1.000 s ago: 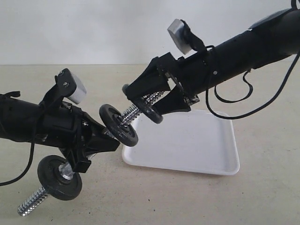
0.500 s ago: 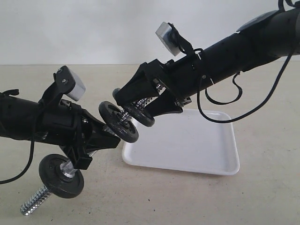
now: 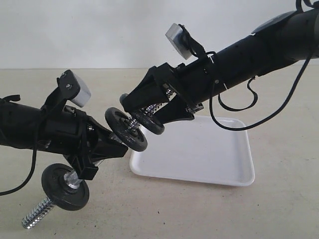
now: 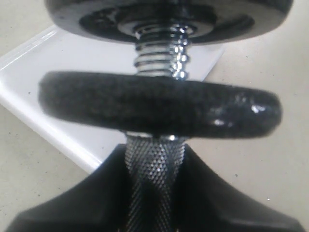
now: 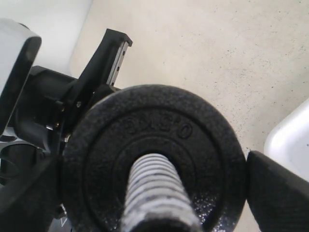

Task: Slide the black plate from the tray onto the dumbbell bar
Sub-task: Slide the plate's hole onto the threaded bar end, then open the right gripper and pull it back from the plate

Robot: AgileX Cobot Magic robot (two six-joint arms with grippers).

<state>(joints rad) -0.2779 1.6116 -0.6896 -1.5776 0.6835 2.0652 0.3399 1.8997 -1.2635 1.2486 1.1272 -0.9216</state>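
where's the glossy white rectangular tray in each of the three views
exterior view: glossy white rectangular tray, lower right of centre.
left wrist view: tray behind the threaded chrome dumbbell bar.
right wrist view: tray corner beyond the round black iron plate.
shared landmark: the bar, in all three.

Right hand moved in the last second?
Yes: the right hand, holding the plate, slid left along the bar, away from the tray.

Dull iron, shiny metal
I see the black plate (image 5: 212,159) rough and matt, the dumbbell bar (image 4: 154,179) shiny bumpy metal, the tray (image 3: 199,149) smooth glossy white.
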